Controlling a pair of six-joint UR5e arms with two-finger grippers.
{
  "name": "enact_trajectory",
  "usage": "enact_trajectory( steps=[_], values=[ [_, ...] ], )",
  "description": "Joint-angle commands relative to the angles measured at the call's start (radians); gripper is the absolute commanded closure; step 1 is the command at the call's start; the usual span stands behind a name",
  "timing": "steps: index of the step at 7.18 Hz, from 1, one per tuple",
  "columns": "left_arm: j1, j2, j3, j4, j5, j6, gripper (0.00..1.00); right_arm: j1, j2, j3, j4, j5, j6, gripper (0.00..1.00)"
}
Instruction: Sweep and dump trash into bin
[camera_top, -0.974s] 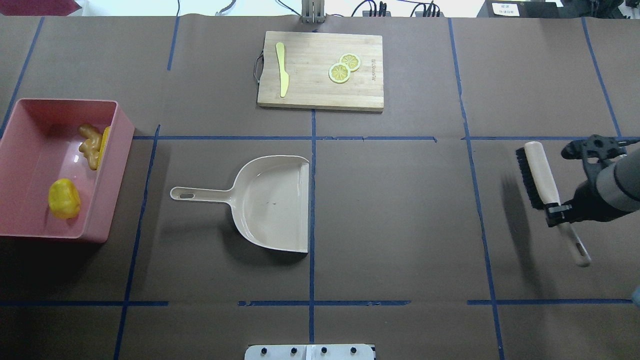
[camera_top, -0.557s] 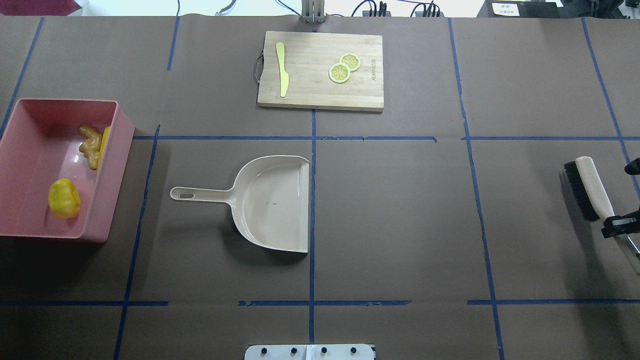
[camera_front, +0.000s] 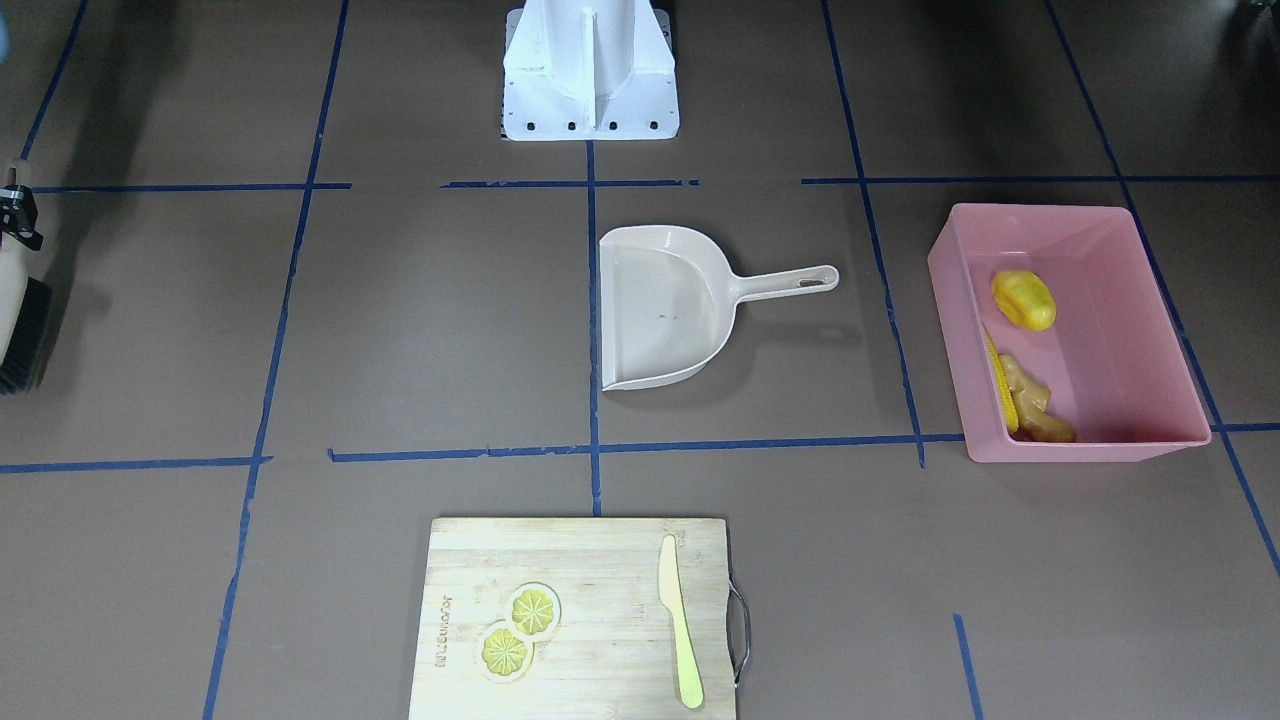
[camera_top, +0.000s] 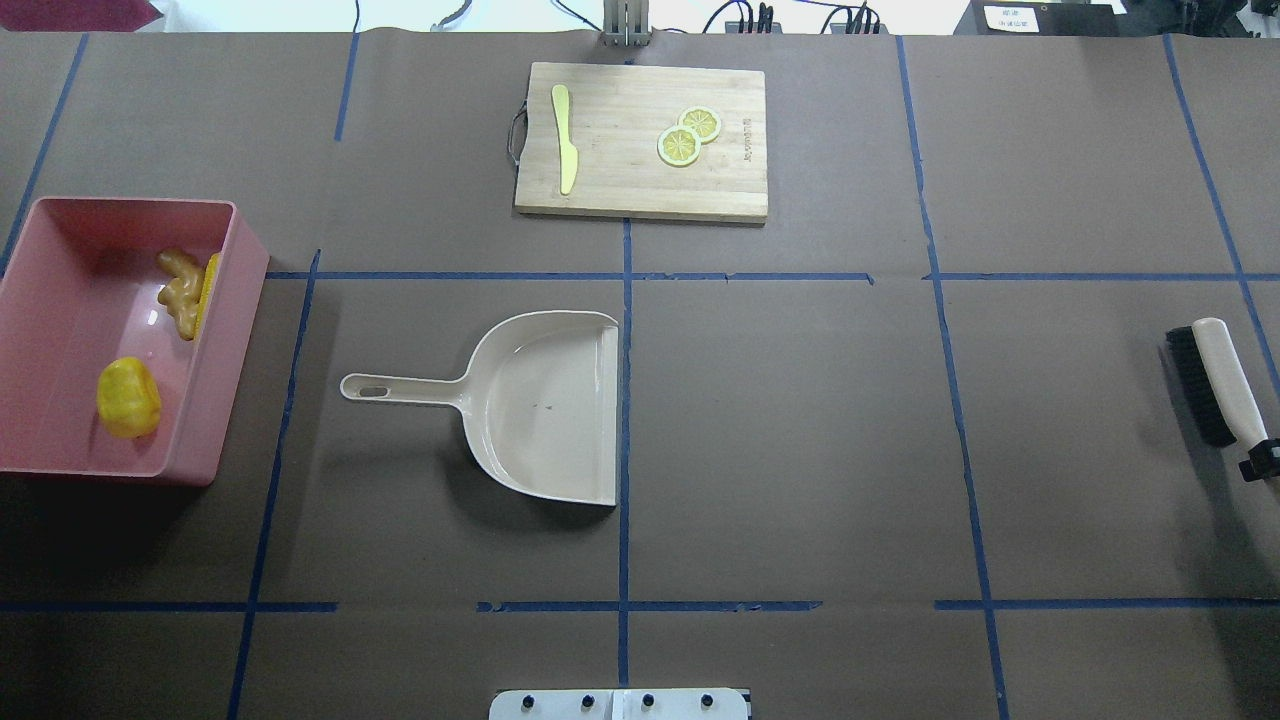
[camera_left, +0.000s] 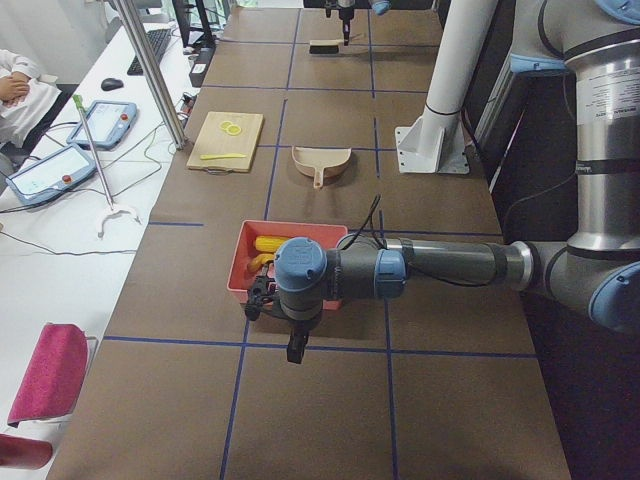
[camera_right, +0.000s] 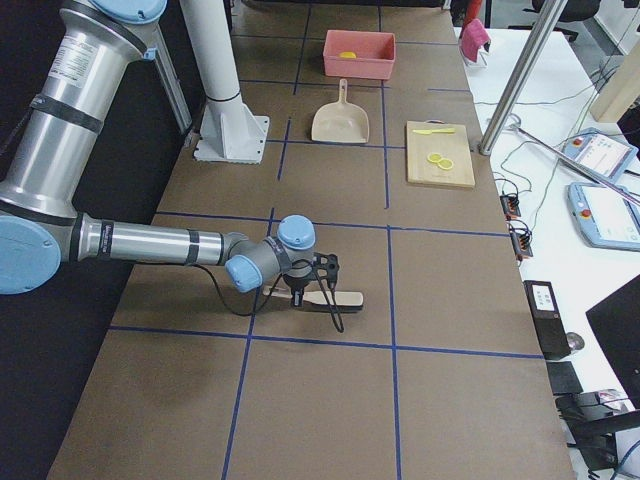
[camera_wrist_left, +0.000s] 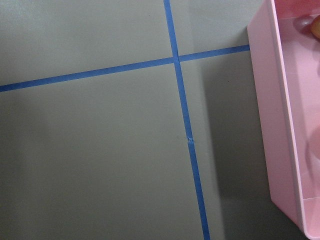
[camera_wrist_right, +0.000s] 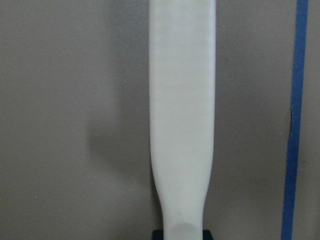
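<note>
Corn (camera_top: 210, 290), potato (camera_top: 128, 398) and ginger (camera_top: 178, 290) lie inside the pink bin (camera_top: 230, 330) on the robot's left. The right gripper (camera_top: 1262, 462) pinches the brush (camera_top: 1225, 380) by its handle, far right. The left gripper (camera_left: 293, 350) hangs beside the bin; whether it is spread or closed, I cannot tell.

This is a robotics lab, laid out as a test cell. The surface (camera_top: 800, 450) is papered brown and marked into a grid with blue tape (camera_top: 750, 276). A white pedestal (camera_front: 588, 100) is bolted onto it, and two industrial arms, the left (camera_left: 440, 268) and the right (camera_right: 150, 243), reach over it. On the white bench (camera_left: 60, 270) alongside lie teach pendants (camera_left: 48, 172) and loose cables (camera_right: 512, 205), beside an aluminium post (camera_left: 148, 70).
</note>
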Motion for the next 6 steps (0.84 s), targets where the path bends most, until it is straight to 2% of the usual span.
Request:
enact_trajectory(
  steps=[1,2,3,4,5,6],
  values=[
    [0.001,0.0,0.001,0.0,0.0,0.0,0.0,-0.001,0.0,-0.009,-0.001,-0.006,0.003,0.9],
    [0.001,0.0,0.001,0.0,0.001,0.0,0.0,-0.003,0.007,-0.023,-0.002,-0.008,0.003,0.81],
    [0.001,0.0,0.001,0.0,0.0,0.0,0.0,-0.004,0.021,-0.034,-0.002,-0.007,0.004,0.66],
    [0.001,0.0,0.001,0.0,0.0,0.0,0.0,-0.004,0.027,-0.035,-0.002,-0.005,0.004,0.36],
    [0.001,0.0,0.001,0.0,0.0,0.0,0.0,-0.003,0.03,-0.032,-0.001,-0.005,0.012,0.0],
    [0.001,0.0,0.001,0.0,0.0,0.0,0.0,0.0,0.033,-0.022,0.001,-0.006,0.01,0.0]
  ],
)
